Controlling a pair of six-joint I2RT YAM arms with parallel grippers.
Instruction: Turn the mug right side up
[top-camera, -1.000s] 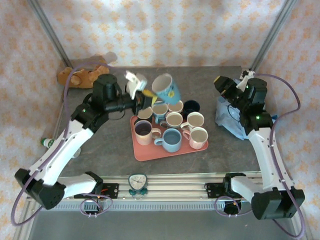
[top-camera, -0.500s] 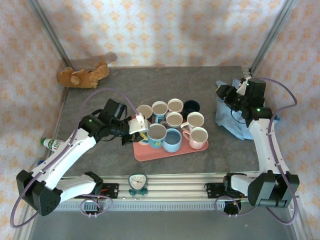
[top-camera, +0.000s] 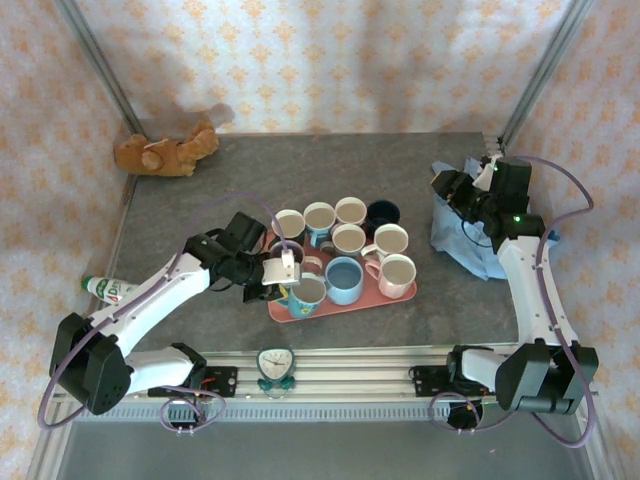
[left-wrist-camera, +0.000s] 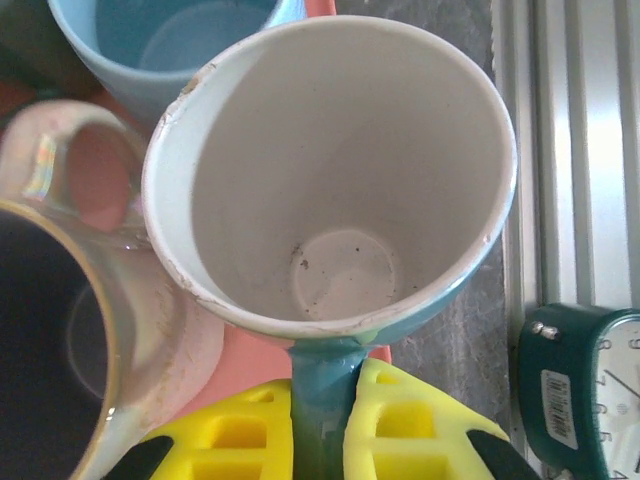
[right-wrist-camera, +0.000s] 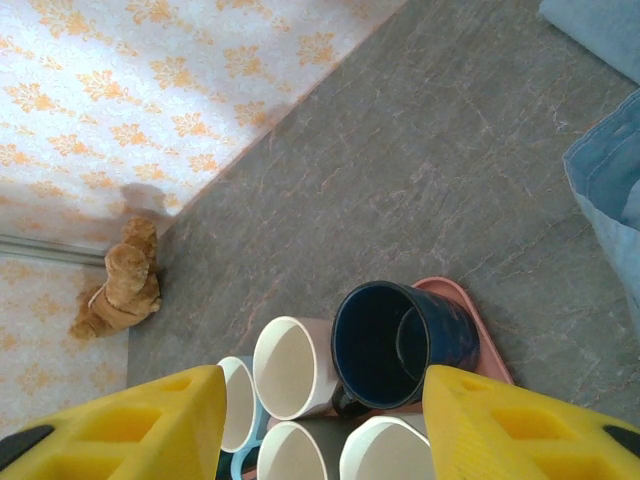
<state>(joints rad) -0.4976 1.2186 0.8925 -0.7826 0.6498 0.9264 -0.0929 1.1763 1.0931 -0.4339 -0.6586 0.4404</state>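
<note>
"So, what does the room look like from your seat?"

"I see a grey, stone-look counter (top-camera: 200, 210) boxed in by walls (top-camera: 330, 60) papered cream with orange flowers, with metal posts (top-camera: 98, 70) in the back corners. A pink tray (top-camera: 350, 308) sits mid-counter, crowded with mugs, mouths up as far as I can see. Beyond the tray's far-left corner a teddy bear (top-camera: 165, 152) lies against the wall. To the tray's right is a crumpled blue cloth (top-camera: 455, 245). On the near side of the tray a ribbed metal rail (top-camera: 360, 365) carries a small green clock (top-camera: 274, 365). A bottle (top-camera: 105, 289) lies well left of the tray, at the counter's edge."

"And the mug?"

"The light-blue mug (top-camera: 306, 296) is at the tray's near-left corner, upright, its white inside open to my left wrist camera. My left hand (top-camera: 289, 281) is clenched on its handle, the yellow fingers (left-wrist-camera: 400, 430) pinching it from either side. I cannot tell whether its base is touching the tray or is just above it."

"Your other hand?"

"My right hand (top-camera: 443, 187) hangs above the cloth, right of the tray, jaws partly open with nothing between them. Its camera looks down on a dark blue mug (right-wrist-camera: 400, 340) at the tray's far-right corner."
</note>
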